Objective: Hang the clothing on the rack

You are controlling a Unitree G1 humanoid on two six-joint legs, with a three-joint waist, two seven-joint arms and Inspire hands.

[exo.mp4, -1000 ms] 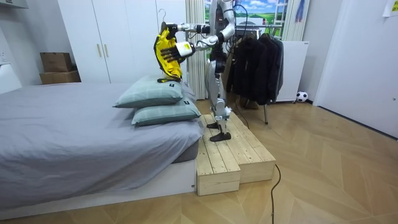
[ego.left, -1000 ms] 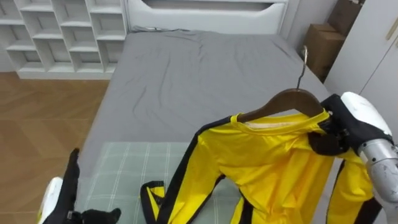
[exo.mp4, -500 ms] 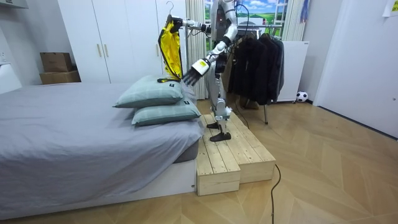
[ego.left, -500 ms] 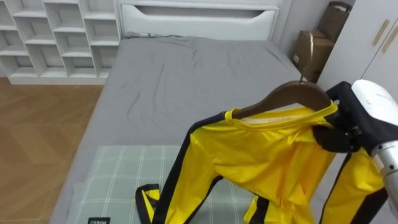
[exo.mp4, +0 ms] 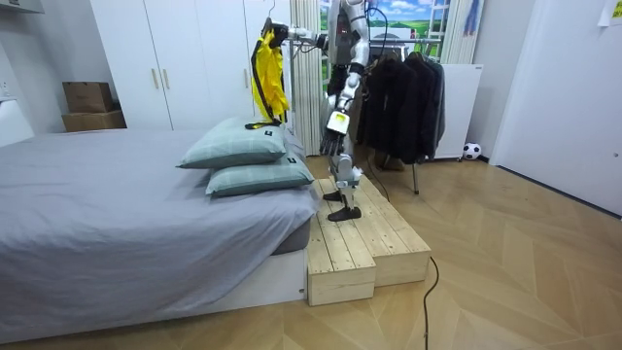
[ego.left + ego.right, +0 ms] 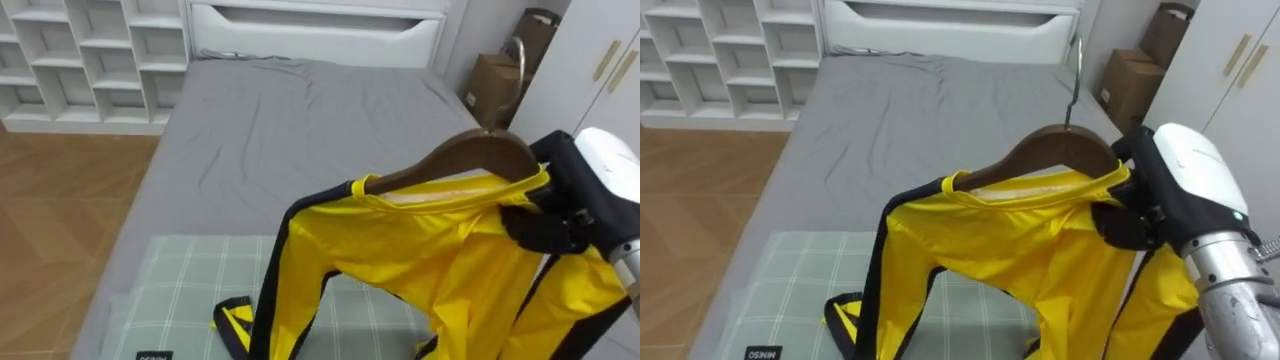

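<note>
This was a bedroom in a home. A wide bed under a grey sheet filled the room view's left half, two pale green pillows stacked at its near end, and its white headboard ran along the top of the eye views. White cubby shelving took the upper left corner there. A white wardrobe lined the back wall, with cardboard boxes beside it. A clothes rail of dark garments stood at upper centre, a small ball near it on the parquet floor.
</note>
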